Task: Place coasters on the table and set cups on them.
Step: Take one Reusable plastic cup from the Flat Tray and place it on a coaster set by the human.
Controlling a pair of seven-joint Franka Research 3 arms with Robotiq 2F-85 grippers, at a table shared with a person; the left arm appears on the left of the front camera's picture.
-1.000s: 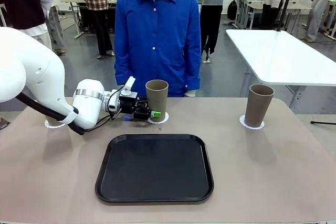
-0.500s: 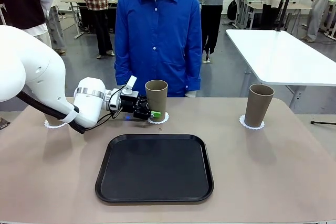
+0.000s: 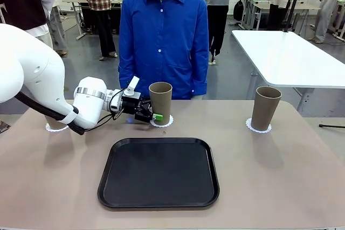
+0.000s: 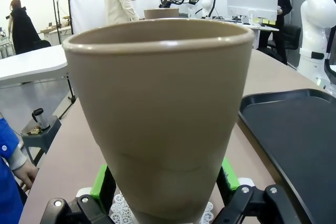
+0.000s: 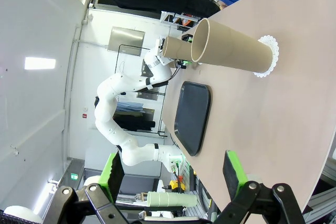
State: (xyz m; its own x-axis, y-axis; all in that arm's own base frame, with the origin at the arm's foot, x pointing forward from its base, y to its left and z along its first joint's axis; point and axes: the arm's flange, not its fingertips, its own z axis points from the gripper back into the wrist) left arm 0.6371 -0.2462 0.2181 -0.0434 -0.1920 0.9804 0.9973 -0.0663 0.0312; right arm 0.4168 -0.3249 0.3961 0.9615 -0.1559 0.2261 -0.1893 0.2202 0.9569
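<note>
At the far left of the front view a coaster [image 3: 55, 127] peeks out from behind the white left arm; whatever stands on it is hidden by the arm, so I cannot tell whether a cup is there. Moving right, the left gripper [image 3: 154, 117] sits low beside the middle cup [image 3: 160, 103], its green-padded fingers spread to either side of the cup's base. In the left wrist view the pads [image 4: 101, 181] stand just off the cup wall, so the grip looks released, and the cup rests on its lacy coaster [image 3: 162, 122]. Below the centre lies the black tray [image 3: 159, 172], with nothing on it. At the right, another cup [image 3: 266, 107] stands upright on its own coaster [image 3: 257, 126] on the table [image 3: 302, 176]. The right gripper [image 5: 173, 174] hangs with its fingers spread wide, holding nothing. Judging by this, two cups are set and the task looks nearly or fully done, pending the hidden left spot.
</note>
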